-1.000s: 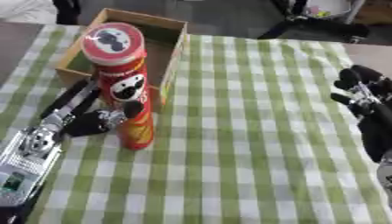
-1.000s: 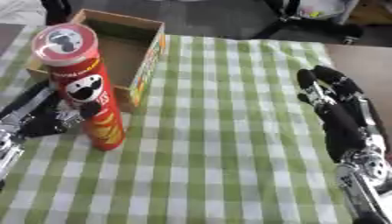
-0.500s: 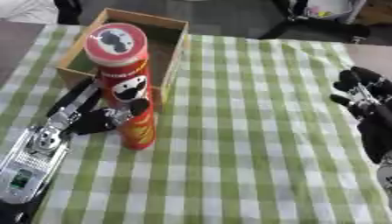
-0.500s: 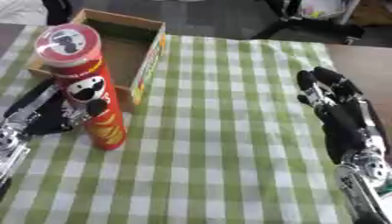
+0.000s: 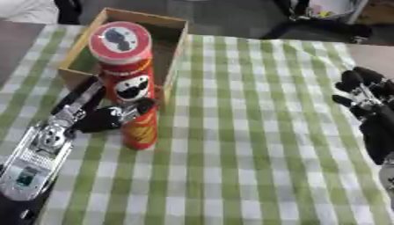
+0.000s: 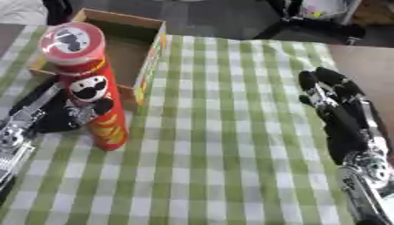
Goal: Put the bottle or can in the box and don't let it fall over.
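A tall red crisps can point(image 5: 132, 90) with a moustached face on it stands upright on the green checked cloth, just in front of the open cardboard box point(image 5: 173, 33). My left hand point(image 5: 104, 118) is at the can's left side, its thumb and fingers spread open at the lower half. My right hand point(image 6: 338, 107) is held open above the right edge of the table, fingers pointing away from me, far from the can.
The green and white checked cloth point(image 5: 254, 132) covers the table. Dark chair legs and floor lie beyond the far edge. The box sits at the table's far left corner.
My left hand has closed in on the can, and its fingers are spread open at the lower half. The can stays upright. The right hand has not moved.
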